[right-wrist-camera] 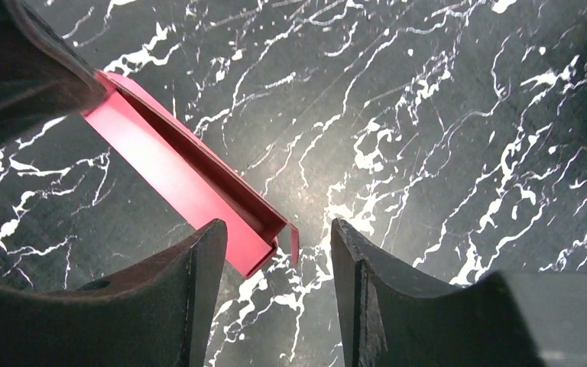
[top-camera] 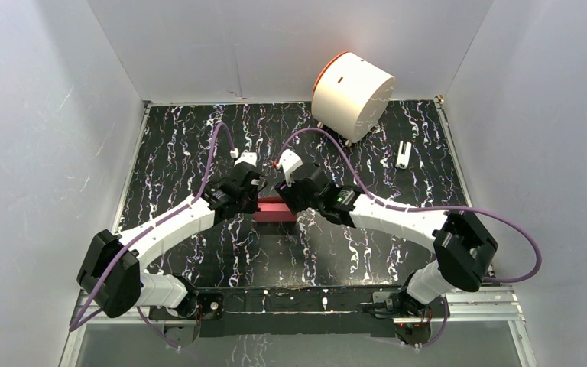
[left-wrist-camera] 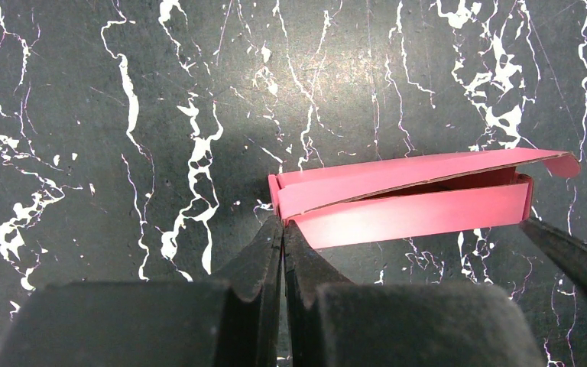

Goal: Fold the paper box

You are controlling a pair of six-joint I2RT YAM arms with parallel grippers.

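Black marbled tabletop [top-camera: 183,153], paper box [top-camera: 274,209] betw. L gripper [left-wrist-camera: 283,228] & R gripper [right-wrist-camera: 277,229]

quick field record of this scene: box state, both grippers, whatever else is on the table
paper box: pink-red, lying on the table between the two grippers, top flap not fully down
left gripper: shut, tips at one end of the box; unclear whether it pinches it
right gripper: open, the box's other end between its fingers
white cylinder: orange rim, at the table's far edge
small white object: far right, apart from the box
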